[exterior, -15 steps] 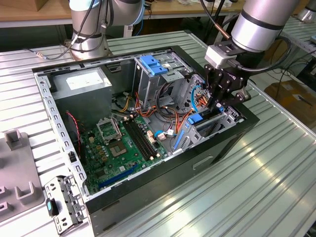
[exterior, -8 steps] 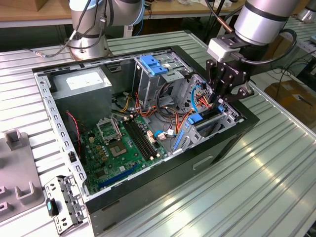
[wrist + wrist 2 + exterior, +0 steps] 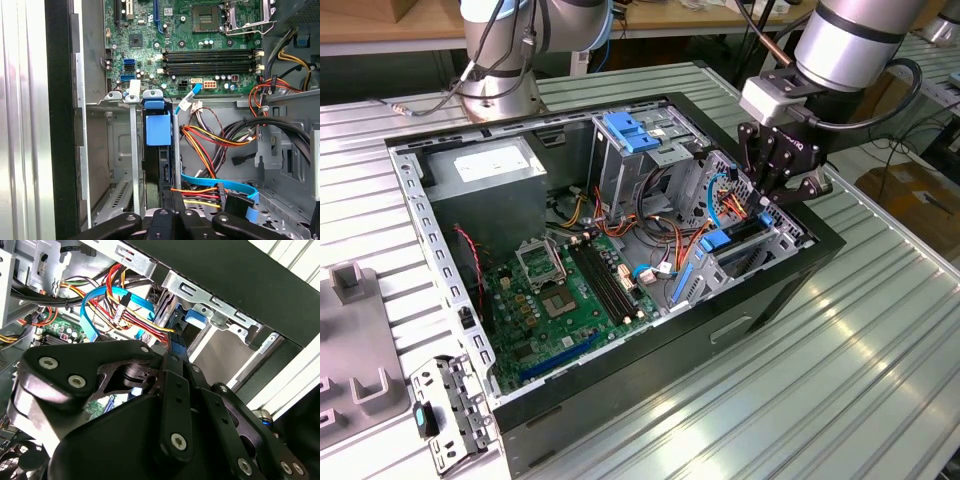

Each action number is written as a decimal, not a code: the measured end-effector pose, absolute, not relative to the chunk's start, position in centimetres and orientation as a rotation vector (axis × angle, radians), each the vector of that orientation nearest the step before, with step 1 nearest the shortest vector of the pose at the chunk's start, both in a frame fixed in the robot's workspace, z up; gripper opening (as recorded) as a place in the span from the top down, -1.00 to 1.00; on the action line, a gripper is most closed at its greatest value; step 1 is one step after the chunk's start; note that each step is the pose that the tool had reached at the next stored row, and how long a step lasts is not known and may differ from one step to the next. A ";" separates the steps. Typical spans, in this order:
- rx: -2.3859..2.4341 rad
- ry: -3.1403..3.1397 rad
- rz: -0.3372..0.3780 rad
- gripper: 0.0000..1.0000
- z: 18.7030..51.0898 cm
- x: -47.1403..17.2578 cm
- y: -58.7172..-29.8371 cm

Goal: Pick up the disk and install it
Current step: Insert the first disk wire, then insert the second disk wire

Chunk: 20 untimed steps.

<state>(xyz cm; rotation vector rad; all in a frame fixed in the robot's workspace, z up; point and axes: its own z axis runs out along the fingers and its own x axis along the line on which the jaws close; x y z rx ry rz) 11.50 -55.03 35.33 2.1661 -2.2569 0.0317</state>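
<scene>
My fingers (image 3: 782, 190) are closed near the disk (image 3: 161, 165), not gripping it. The disk stands on edge, partly lowered into the drive bay (image 3: 760, 235) at the front corner of the open computer case (image 3: 620, 260), which rests on the desk (image 3: 820, 380). Blue rails (image 3: 157, 127) run along its sides between the bay's metal walls. I judge the disk stiff, dense and shock-sensitive; hold it by the casing edges. Cables (image 3: 210, 135) lie just beside the bay.
</scene>
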 end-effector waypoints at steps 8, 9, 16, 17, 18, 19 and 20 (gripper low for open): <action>2.166 -2.257 0.032 0.79 35.3 11.5 -55.0; 2.166 -2.257 0.032 0.79 35.3 11.5 -55.0; 2.166 -2.257 0.032 0.79 35.3 10.5 -55.0; 2.166 -2.257 0.032 0.79 35.3 10.3 -55.0; 2.166 -2.257 0.032 0.79 35.3 9.7 -55.0; 2.166 -2.257 0.032 0.79 35.3 8.9 -55.0; 2.166 -2.257 0.032 0.79 35.3 8.9 -55.0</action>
